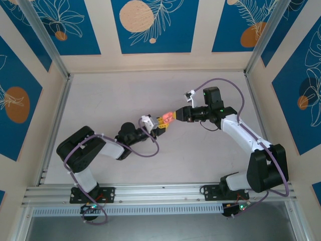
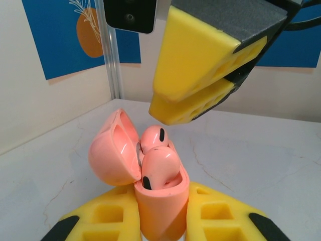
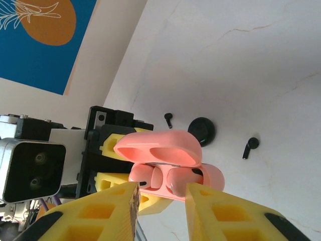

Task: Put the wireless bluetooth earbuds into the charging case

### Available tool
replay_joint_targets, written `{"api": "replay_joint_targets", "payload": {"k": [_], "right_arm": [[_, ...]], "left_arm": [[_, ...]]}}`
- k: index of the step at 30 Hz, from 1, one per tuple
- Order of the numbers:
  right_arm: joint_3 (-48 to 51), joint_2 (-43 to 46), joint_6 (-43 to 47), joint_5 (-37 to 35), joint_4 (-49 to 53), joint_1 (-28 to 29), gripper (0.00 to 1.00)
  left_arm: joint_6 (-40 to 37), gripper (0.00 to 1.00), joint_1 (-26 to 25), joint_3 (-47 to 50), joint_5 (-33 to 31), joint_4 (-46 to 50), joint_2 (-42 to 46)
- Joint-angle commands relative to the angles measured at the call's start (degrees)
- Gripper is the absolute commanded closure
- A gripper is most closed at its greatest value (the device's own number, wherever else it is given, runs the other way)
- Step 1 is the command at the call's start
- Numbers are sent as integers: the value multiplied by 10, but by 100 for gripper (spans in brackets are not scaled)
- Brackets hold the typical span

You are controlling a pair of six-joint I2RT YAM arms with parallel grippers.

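Filling the floor of a booth, a pale, faintly veined table (image 1: 108, 100) sat between cream walls hung with blue panels (image 1: 150, 25) of orange discs and white leaves. Above the middle of the surface, the left gripper (image 2: 163, 197) was clamped on a pink charging case (image 3: 173, 168). The case's long axis ran out from the fingers, its open mouth facing the right gripper (image 3: 161, 201) and its lid (image 2: 114, 155) hinged back to one side. Two pink rounded pieces (image 2: 160, 168) with black ovals sat in its wells. The right gripper hovered just beside the mouth, jaws slightly apart and holding nothing. Two tiny black earbuds lay flat on the surface, one (image 3: 168, 119) on each side (image 3: 250, 147) of a black disc (image 3: 201, 130).
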State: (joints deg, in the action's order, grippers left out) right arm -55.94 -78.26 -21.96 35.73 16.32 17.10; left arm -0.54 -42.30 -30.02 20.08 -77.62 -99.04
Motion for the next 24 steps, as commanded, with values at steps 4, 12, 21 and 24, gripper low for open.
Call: {"api": "replay_joint_targets", "payload": {"k": [4,12,21,24], "right_arm": [[-23,-15,15,-2,13,6,70],[-24,-23,17,-3,13,12,74],[-33,-33,38,-39,47,29,81],[-40,-34,52,-70,70,42,82]], "left_arm": [[-10,90,-8,2,12,-30,14],[-10,90,-7,2,12,-30,15],[-11,90,-8,0,13,-30,16],[-10,90,-8,0,13,-30,15]]}}
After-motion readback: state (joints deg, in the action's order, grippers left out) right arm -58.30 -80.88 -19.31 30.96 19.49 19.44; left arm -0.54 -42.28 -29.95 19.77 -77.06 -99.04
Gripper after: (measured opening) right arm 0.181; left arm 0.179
